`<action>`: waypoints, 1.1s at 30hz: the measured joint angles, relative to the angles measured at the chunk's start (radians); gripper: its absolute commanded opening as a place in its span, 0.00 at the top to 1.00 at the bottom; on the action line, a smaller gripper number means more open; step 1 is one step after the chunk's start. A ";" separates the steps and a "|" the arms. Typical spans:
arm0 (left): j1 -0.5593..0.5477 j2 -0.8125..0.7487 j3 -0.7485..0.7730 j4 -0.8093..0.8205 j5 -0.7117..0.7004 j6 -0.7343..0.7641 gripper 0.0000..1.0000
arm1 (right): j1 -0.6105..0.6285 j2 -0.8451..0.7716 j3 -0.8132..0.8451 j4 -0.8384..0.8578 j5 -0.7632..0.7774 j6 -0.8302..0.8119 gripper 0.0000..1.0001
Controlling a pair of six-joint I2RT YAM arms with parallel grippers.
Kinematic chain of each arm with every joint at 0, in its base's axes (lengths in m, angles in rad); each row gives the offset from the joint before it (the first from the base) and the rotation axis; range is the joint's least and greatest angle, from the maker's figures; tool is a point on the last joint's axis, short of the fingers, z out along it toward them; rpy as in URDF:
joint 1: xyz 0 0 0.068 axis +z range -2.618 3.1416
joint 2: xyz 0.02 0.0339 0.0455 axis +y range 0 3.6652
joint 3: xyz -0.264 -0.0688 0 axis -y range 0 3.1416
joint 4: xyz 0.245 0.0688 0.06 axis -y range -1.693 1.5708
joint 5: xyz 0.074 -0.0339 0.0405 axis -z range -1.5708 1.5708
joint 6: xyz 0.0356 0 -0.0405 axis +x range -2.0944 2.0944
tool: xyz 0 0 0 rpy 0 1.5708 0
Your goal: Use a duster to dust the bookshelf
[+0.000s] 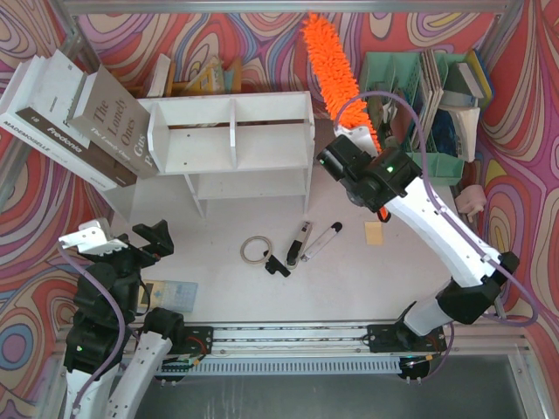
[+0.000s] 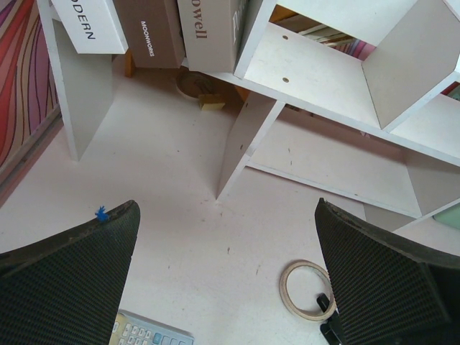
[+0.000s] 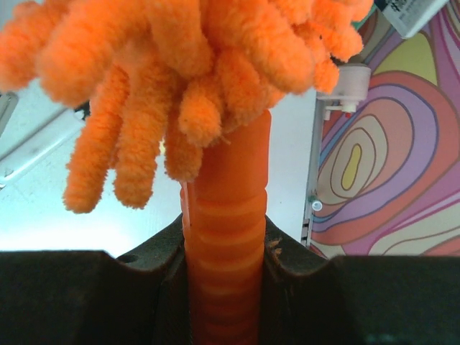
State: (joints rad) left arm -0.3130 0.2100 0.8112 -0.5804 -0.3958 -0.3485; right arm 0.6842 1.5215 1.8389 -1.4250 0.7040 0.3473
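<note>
The white bookshelf (image 1: 234, 140) stands at the back of the table, its open compartments facing the arms; the left wrist view shows its divider and shelves (image 2: 338, 79). The fluffy orange duster (image 1: 330, 72) points up and away just right of the shelf's right end, raised off the table. My right gripper (image 1: 374, 150) is shut on its ribbed orange handle (image 3: 228, 237), with the chenille strands (image 3: 165, 65) filling the top of the right wrist view. My left gripper (image 2: 226, 277) hangs open and empty over the table near the front left, well apart from the shelf.
Large books (image 1: 74, 118) lean against the shelf's left end. A mint green organiser (image 1: 419, 96) stands at the back right. On the table lie a tape ring (image 1: 255, 250), two pens (image 1: 313, 241), a yellow note (image 1: 375, 232) and a calculator (image 1: 170, 293).
</note>
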 measured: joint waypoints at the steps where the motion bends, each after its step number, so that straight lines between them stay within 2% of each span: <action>1: 0.000 0.000 0.000 0.000 0.000 0.000 0.02 | -0.010 -0.003 0.000 0.001 0.008 0.001 1.00; 7: 0.000 0.000 0.000 0.000 0.002 0.000 0.02 | -0.029 -0.068 0.003 0.055 -0.015 -0.045 1.00; 13: 0.001 0.000 0.000 0.000 0.003 0.000 0.02 | -0.029 -0.121 0.023 0.134 -0.122 -0.101 1.00; 20: 0.006 0.006 0.000 0.000 0.006 0.000 0.02 | -0.008 -0.105 -0.003 0.170 -0.249 -0.115 1.00; 26: 0.011 0.009 0.000 0.000 0.007 0.000 0.02 | 0.085 -0.037 -0.012 0.171 -0.256 -0.115 1.00; 33: 0.013 0.009 0.000 0.000 0.008 0.000 0.02 | 0.090 -0.020 -0.035 0.164 -0.171 -0.089 1.00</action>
State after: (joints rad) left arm -0.3000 0.2192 0.8112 -0.5804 -0.3882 -0.3485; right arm 0.7738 1.5013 1.8034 -1.2613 0.5335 0.2588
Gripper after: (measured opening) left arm 0.984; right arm 0.339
